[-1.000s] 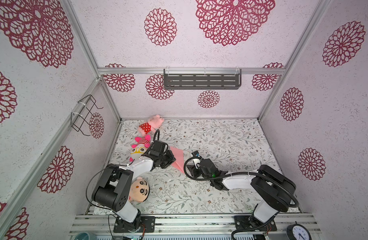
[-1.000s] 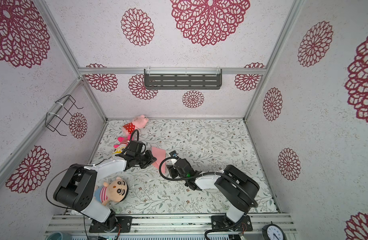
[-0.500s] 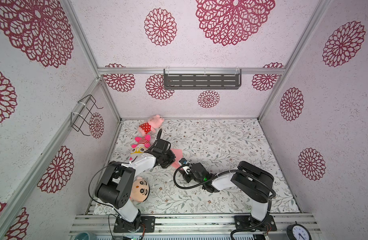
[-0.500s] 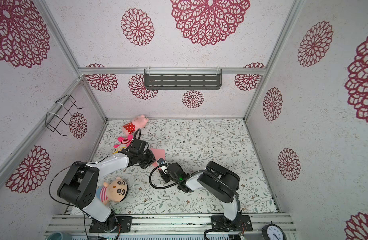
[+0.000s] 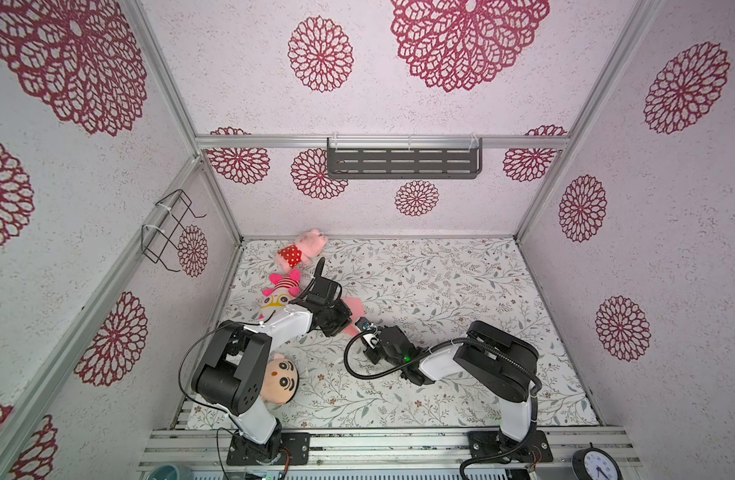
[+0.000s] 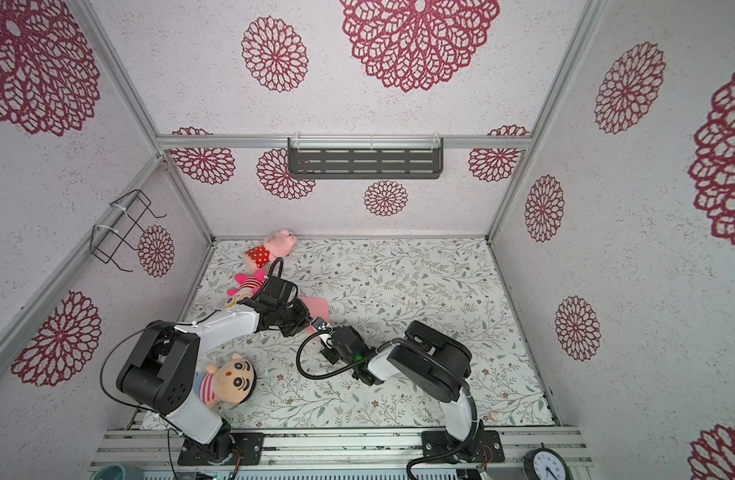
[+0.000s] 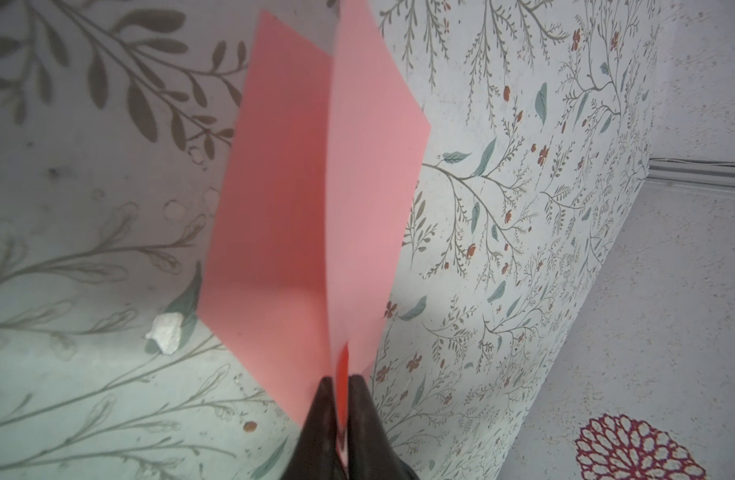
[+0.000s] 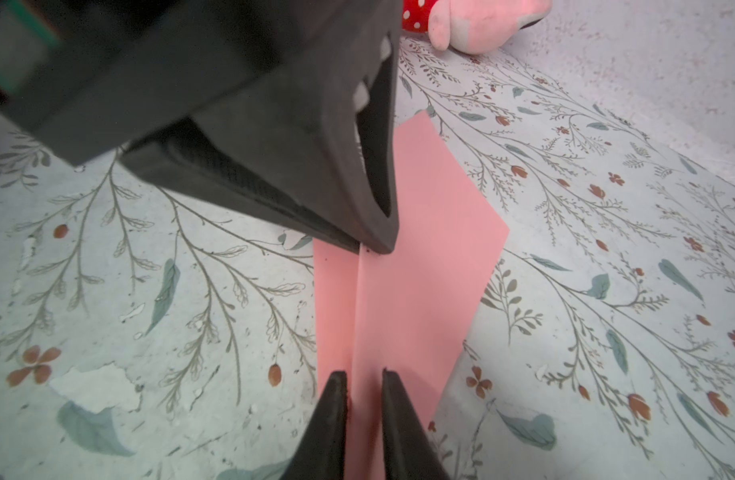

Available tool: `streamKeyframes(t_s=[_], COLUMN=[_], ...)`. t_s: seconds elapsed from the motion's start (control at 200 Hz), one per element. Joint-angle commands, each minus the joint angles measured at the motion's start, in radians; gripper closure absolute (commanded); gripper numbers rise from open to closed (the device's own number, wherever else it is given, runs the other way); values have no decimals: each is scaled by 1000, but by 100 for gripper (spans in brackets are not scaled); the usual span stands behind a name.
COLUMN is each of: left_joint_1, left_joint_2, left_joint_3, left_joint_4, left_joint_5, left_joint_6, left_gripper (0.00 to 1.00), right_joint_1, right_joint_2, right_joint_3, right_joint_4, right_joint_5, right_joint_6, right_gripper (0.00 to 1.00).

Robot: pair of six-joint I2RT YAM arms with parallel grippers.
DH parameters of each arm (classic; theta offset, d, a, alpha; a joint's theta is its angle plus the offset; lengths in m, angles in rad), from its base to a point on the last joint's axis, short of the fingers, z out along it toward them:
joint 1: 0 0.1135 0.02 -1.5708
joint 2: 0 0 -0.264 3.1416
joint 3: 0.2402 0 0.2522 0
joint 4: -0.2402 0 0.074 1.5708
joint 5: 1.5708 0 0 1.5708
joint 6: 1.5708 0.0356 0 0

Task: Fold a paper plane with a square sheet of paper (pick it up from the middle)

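The square sheet of paper [image 7: 315, 208] is light pink and lies on the floral table, bent up into a ridge along a centre crease. In both top views only its right part [image 5: 354, 305] [image 6: 318, 306] shows from under the left gripper [image 5: 344, 326] [image 6: 301, 324]. That gripper [image 7: 341, 380] is shut on the ridge at one edge of the sheet. In the right wrist view its black tips [image 8: 376, 247] pinch the crease of the paper [image 8: 419, 270]. The right gripper [image 8: 363, 374] [image 5: 363, 328] [image 6: 320, 326] faces it from the opposite edge, its jaws a narrow gap apart astride the crease.
Two pink plush toys [image 5: 301, 249] [image 5: 284, 286] lie by the left wall behind the left arm. A boy doll [image 5: 280, 380] lies beside the left arm's base. A grey shelf [image 5: 403, 162] hangs on the back wall and a wire rack [image 5: 168, 228] on the left wall.
The right gripper has swung left across the table to the near edge of the paper and its jaws have narrowed. The left gripper has stayed on the paper.
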Motion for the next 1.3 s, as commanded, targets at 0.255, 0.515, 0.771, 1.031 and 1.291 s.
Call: streamKeyframes(t_s=[0.255,0.515,0.771,1.031,1.291], left_joint_1=[34,34,33,34,33], left_joint_2=[30,63,63,70,62], left_joint_3=[4,17,22,18,17], left_joint_4=[-1,-6,-3,3,7], left_joint_5=[89,134,139,141,144], left_joint_6=[11,27,26,19,13], left_gripper=[71,73,94,95,95], right_joint_1=[1,-1,-4,-3,-5], right_joint_2=[-52,-51,-35,-1,26], right_joint_3=[-101,-111,-90,-43,-16], right_joint_4=[128,153,141,131,118], right_joint_5=[2,-4,-5,-12,-3], right_joint_6=[-31,-23,-13,-6,-3], right_gripper=[85,85,79,73,73])
